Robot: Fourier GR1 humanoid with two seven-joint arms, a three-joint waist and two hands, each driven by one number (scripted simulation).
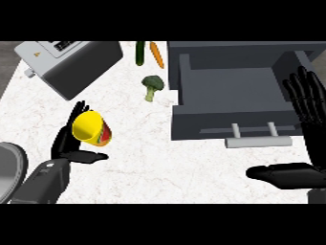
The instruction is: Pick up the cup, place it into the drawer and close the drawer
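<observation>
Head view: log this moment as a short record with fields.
cup: yellow, at the view's left, outside the drawer
drawer: open, nothing seen inside
left hand: fingers straight behind the cup, thumb below it
right hand: open, resting at the drawer's right, fingers up
other items: toaster, broccoli, carrot
</observation>
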